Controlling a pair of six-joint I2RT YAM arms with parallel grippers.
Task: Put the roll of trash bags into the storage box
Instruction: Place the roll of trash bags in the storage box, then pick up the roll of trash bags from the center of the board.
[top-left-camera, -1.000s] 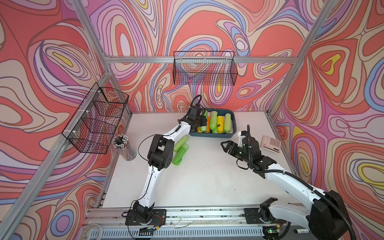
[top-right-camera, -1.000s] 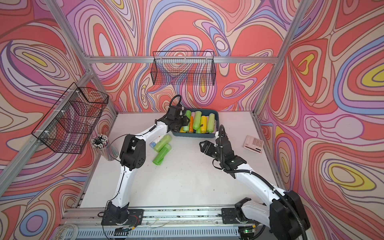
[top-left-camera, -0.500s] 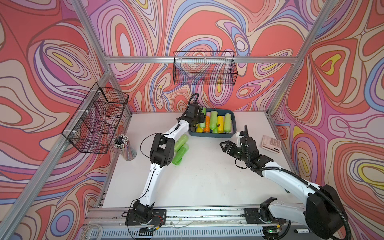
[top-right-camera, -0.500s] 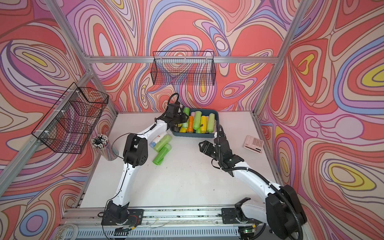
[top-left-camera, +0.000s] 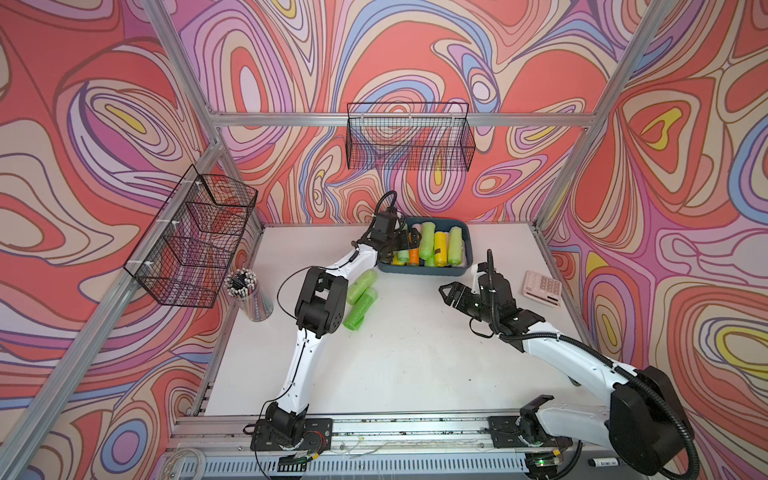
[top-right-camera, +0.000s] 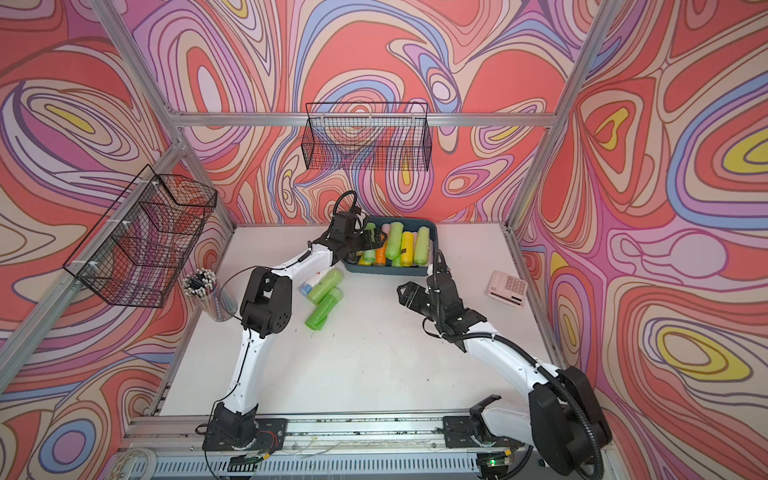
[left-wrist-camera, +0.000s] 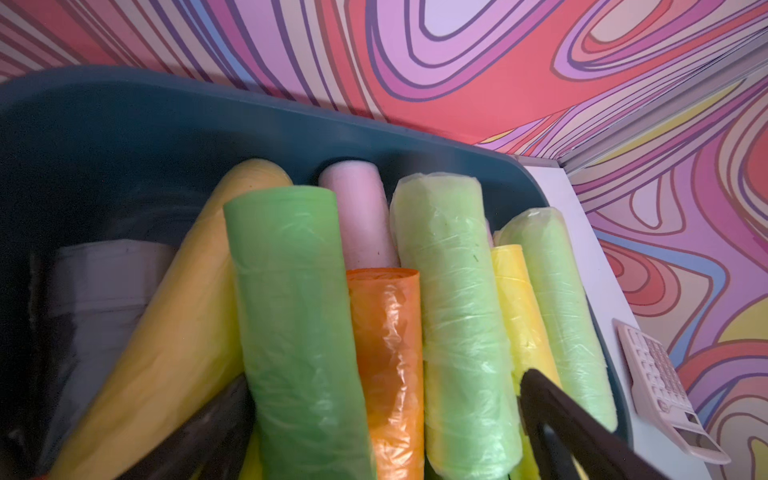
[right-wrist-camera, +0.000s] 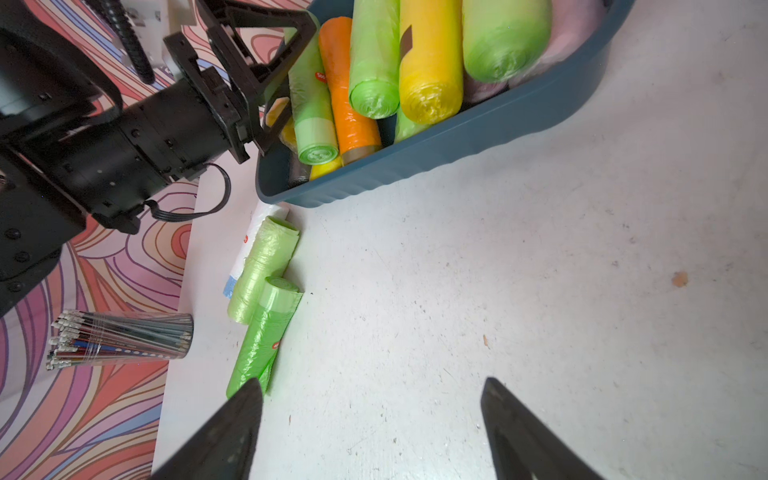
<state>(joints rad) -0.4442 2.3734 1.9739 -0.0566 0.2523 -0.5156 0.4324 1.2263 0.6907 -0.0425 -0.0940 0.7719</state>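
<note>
The teal storage box (top-left-camera: 432, 272) (top-right-camera: 390, 270) stands at the back of the table with several coloured rolls lying in it. My left gripper (top-left-camera: 401, 243) (left-wrist-camera: 386, 415) hovers open over its left end. A green roll of trash bags (left-wrist-camera: 295, 311) (right-wrist-camera: 311, 104) lies loose between the spread fingers, on a yellow roll and beside an orange one (left-wrist-camera: 386, 340). Two more green rolls (top-left-camera: 361, 284) (top-left-camera: 360, 309) and a white roll (top-right-camera: 309, 284) lie on the table left of the box. My right gripper (top-left-camera: 461, 282) (right-wrist-camera: 372, 384) is open and holds nothing, above bare table in front of the box.
A cup of pencils (top-left-camera: 249, 293) stands at the left table edge. A pink calculator (top-left-camera: 542, 286) lies at the right edge. Black wire baskets hang on the left wall (top-left-camera: 191, 237) and on the back wall (top-left-camera: 409, 137).
My left gripper has opened and let the green roll go into the box. My right gripper has hardly moved.
</note>
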